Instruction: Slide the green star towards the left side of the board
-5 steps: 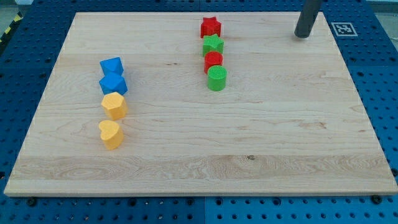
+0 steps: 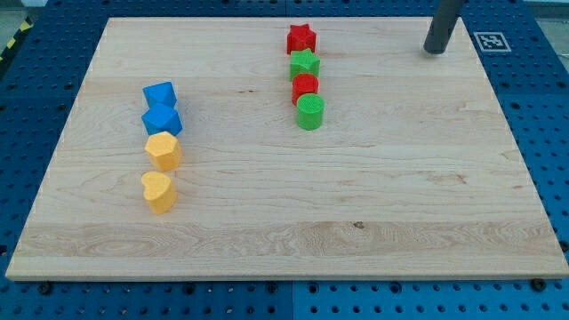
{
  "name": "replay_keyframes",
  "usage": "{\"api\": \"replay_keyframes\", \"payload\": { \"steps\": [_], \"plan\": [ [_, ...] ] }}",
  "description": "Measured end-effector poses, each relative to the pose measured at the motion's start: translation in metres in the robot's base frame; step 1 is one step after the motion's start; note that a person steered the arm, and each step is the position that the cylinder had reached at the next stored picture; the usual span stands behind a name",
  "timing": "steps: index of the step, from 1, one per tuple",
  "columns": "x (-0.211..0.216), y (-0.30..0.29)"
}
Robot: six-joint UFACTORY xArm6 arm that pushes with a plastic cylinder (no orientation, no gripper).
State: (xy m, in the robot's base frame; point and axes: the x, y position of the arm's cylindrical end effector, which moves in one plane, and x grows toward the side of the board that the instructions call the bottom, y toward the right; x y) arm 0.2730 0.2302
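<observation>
The green star (image 2: 304, 63) sits on the wooden board (image 2: 284, 204) near the view's top, second in a tight column: a red star (image 2: 301, 38) above it, a red round block (image 2: 305, 87) and a green cylinder (image 2: 310, 113) below it. My tip (image 2: 434, 51) rests on the board at the view's top right, well to the right of the green star and touching no block.
A second column stands at the view's left: a blue triangle block, a blue hexagon block (image 2: 163, 119), a yellow hexagon block (image 2: 164, 150) and a yellow heart (image 2: 158, 190). A marker tag (image 2: 492, 41) lies off the board's top right corner.
My tip has shifted very slightly to the right. No block has moved.
</observation>
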Motion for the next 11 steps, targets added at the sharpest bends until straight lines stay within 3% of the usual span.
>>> {"api": "replay_keyframes", "payload": {
  "steps": [2, 4, 5, 11],
  "plan": [
    [0.004, -0.029],
    [0.062, -0.138],
    [0.062, -0.141],
    [0.045, -0.314]
  ]
}}
